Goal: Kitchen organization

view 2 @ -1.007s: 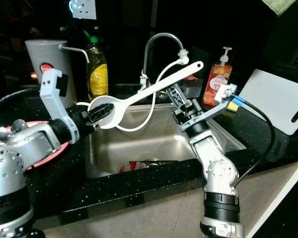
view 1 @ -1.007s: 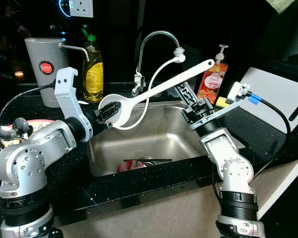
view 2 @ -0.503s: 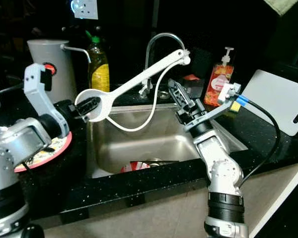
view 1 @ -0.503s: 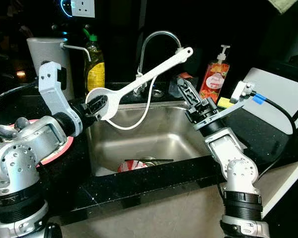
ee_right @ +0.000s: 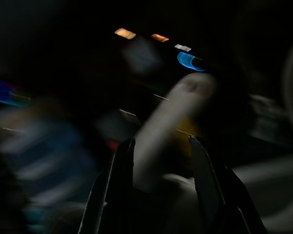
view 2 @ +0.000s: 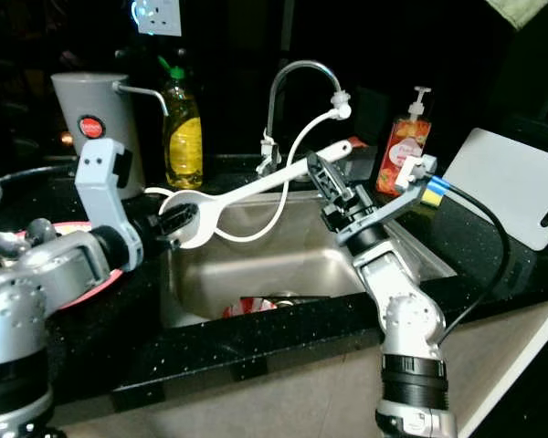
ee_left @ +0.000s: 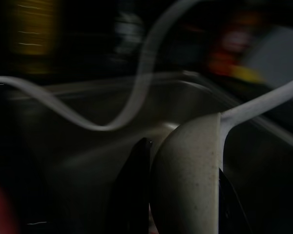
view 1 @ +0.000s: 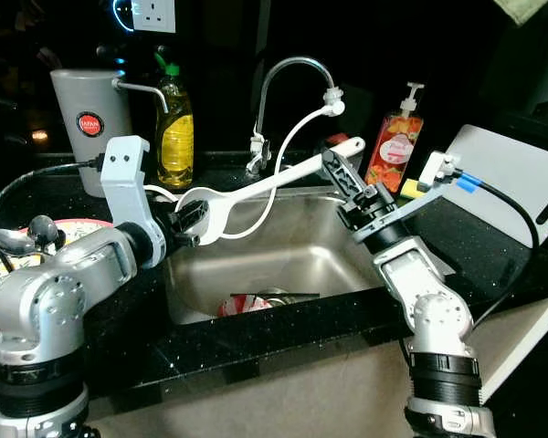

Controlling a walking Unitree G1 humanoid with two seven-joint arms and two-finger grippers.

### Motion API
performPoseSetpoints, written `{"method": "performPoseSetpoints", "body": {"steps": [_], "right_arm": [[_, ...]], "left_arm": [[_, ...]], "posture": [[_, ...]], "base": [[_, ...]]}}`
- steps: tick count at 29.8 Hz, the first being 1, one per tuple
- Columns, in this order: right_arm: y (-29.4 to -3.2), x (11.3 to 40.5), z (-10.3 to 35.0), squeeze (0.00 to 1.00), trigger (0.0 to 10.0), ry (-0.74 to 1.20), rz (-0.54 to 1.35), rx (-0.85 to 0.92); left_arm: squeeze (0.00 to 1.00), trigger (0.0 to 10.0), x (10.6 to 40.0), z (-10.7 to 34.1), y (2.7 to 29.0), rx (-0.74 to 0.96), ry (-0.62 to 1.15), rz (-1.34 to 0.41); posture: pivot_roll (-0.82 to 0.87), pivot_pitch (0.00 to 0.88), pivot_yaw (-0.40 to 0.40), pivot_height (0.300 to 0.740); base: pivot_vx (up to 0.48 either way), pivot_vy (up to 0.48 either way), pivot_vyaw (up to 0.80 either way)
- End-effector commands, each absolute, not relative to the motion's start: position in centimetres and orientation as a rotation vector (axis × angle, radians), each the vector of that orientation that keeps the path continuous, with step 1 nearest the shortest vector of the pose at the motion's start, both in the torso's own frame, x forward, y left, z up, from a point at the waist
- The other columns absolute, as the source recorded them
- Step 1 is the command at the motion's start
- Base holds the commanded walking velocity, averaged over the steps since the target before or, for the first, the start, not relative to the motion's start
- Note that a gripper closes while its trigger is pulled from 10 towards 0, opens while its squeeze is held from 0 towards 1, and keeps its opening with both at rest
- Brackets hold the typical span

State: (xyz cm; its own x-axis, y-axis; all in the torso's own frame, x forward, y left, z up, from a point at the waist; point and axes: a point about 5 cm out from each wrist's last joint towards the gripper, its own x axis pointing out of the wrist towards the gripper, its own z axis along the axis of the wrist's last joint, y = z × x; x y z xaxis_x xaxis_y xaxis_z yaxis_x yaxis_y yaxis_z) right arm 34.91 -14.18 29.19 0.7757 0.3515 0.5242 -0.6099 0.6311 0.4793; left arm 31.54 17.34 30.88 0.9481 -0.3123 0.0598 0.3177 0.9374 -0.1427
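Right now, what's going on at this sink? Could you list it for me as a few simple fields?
Place: dark kitchen counter with a steel sink
Held item: white spoon, stretched across the sink
Left gripper: fingers clamped on the spoon's bowl end
Right gripper: fingers around the handle end, as the right wrist view shows
Behind sink: tap, yellow dish soap bottle, orange pump bottle, grey jug
In sink: a red item, too hidden to identify
Right counter: white cutting board

Both wrist views are dark and blurred. The red item (view 1: 240, 305) in the sink's near end is half hidden by the surface edge; the patterned plate (view 1: 68, 228) at left sits behind the left arm.
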Motion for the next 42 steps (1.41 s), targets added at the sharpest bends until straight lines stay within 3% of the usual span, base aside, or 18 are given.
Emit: {"method": "performPoseSetpoints", "body": {"steps": [1, 5, 9, 12, 19, 20, 27, 28, 35, 37, 38, 39, 42], "right_arm": [[-15.2, 35.6, 28.3, 0.0, 10.0, -0.377, 0.446, 0.626], [-17.3, 36.0, 28.1, 0.0, 10.0, -0.396, 0.239, 0.44], [-18.4, 35.9, 28.2, 0.0, 10.0, -0.407, 0.161, 0.39], [-21.1, 35.7, 28.2, 0.0, 10.0, -0.441, -0.04, 0.327], [-24.0, 34.8, 29.6, 0.0, 10.0, -0.538, -0.225, 0.18], [-24.1, 34.8, 29.8, 0.0, 10.0, -0.55, -0.243, 0.161], [-24.1, 34.8, 29.6, 0.0, 10.0, -0.563, -0.262, 0.145], [-24.0, 34.8, 29.5, 0.0, 10.0, -0.563, -0.265, 0.144], [-23.6, 35.0, 29.1, 0.0, 10.0, -0.563, -0.268, 0.127], [-24.0, 34.8, 28.7, 0.0, 10.0, -0.551, -0.307, 0.086], [-24.0, 34.8, 28.7, 0.0, 10.0, -0.551, -0.307, 0.086], [-24.5, 34.7, 28.3, 0.0, 10.0, -0.536, -0.357, 0.04], [-24.9, 34.7, 28.1, 0.0, 10.0, -0.525, -0.39, 0.014]], "left_arm": [[0.0, 10.0, 32.3, 31.7, 18.5, -0.133, -0.068, -0.202], [0.0, 10.0, 33.8, 31.0, 19.9, -0.122, 0.022, -0.056], [0.0, 10.0, 34.3, 30.5, 20.2, -0.092, 0.047, -0.02], [0.0, 10.0, 34.5, 29.3, 18.2, 0.106, 0.126, -0.131], [0.0, 10.0, 34.4, 28.6, 15.2, 0.199, 0.148, -0.309], [1.0, 10.0, 34.5, 28.5, 15.0, 0.202, 0.152, -0.322], [1.0, 10.0, 34.7, 28.3, 14.8, 0.196, 0.139, -0.339], [0.0, 10.0, 34.7, 28.6, 15.0, 0.201, 0.11, -0.327], [0.0, 10.0, 33.9, 30.6, 15.5, 0.182, -0.057, -0.28], [0.0, 10.0, 31.5, 30.7, 13.7, 0.205, -0.098, -0.48], [0.0, 10.0, 31.5, 30.7, 13.7, 0.205, -0.098, -0.48], [0.0, 10.0, 29.8, 30.4, 12.6, 0.214, -0.103, -0.625], [0.0, 10.0, 29.3, 30.3, 12.4, 0.219, -0.108, -0.655]], "posture": [[0.09, 0.025, -0.085, 0.74], [0.09, 0.027, -0.079, 0.74], [0.08, 0.029, -0.076, 0.74], [0.08, 0.032, -0.077, 0.74], [0.07, 0.031, -0.07, 0.74], [0.07, 0.03, -0.069, 0.74], [0.07, 0.027, -0.067, 0.74], [0.07, 0.027, -0.068, 0.74], [0.07, 0.027, -0.071, 0.74], [0.07, 0.028, -0.075, 0.74], [0.07, 0.028, -0.075, 0.74], [0.07, 0.029, -0.077, 0.74], [0.07, 0.03, -0.078, 0.74]], "base": [[0.0, 0.0, 0.0], [0.0, 0.0, 0.0], [0.0, 0.0, 0.0], [0.0, 0.0, 0.0], [0.0, 0.0, 0.0], [0.0, 0.0, 0.0], [0.0, 0.0, 0.0], [0.0, 0.0, 0.0], [0.0, 0.0, 0.0], [0.0, 0.0, 0.0], [0.0, 0.0, 0.0], [0.0, 0.0, 0.0], [0.0, 0.0, 0.0]]}}
